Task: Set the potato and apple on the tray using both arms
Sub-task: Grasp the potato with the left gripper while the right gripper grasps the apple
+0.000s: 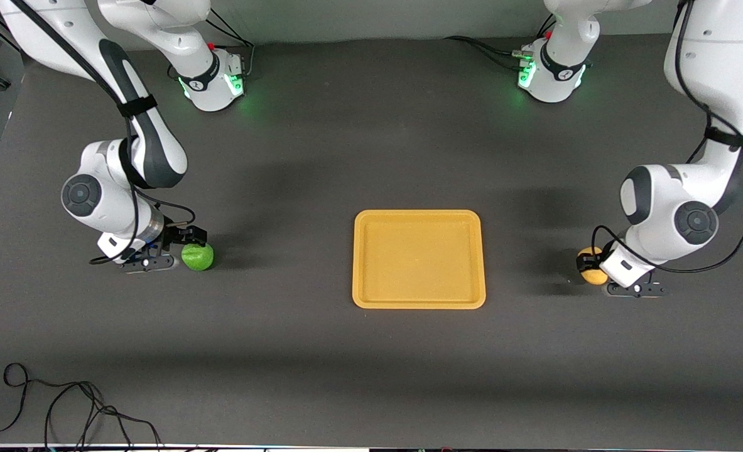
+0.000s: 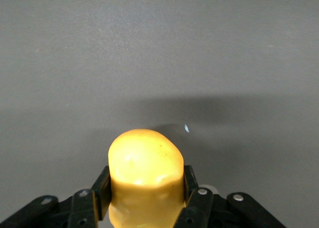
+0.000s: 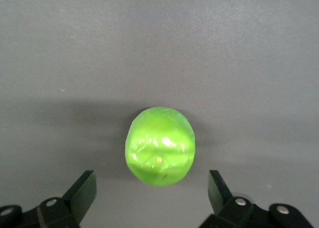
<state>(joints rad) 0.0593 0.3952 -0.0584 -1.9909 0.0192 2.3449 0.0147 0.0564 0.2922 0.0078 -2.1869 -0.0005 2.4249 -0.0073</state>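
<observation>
The yellow-orange potato (image 1: pixel 590 266) is held up off the table toward the left arm's end. My left gripper (image 1: pixel 600 276) is shut on it. In the left wrist view the potato (image 2: pixel 144 158) fills the gap of the left gripper (image 2: pixel 145 188), with both fingers (image 2: pixel 102 188) pressed on its sides. The green apple (image 1: pixel 198 256) sits on the table toward the right arm's end. My right gripper (image 1: pixel 181 250) is still above it and open. In the right wrist view the apple (image 3: pixel 160 146) lies just ahead of the right gripper (image 3: pixel 152 193), whose fingers (image 3: pixel 83 190) are spread wide. The orange-yellow tray (image 1: pixel 418 215) lies empty between the two fruits.
A loose black cable (image 1: pixel 63 402) lies on the dark table near the front camera at the right arm's end. The two arm bases (image 1: pixel 217 78) stand at the table's edge farthest from the front camera.
</observation>
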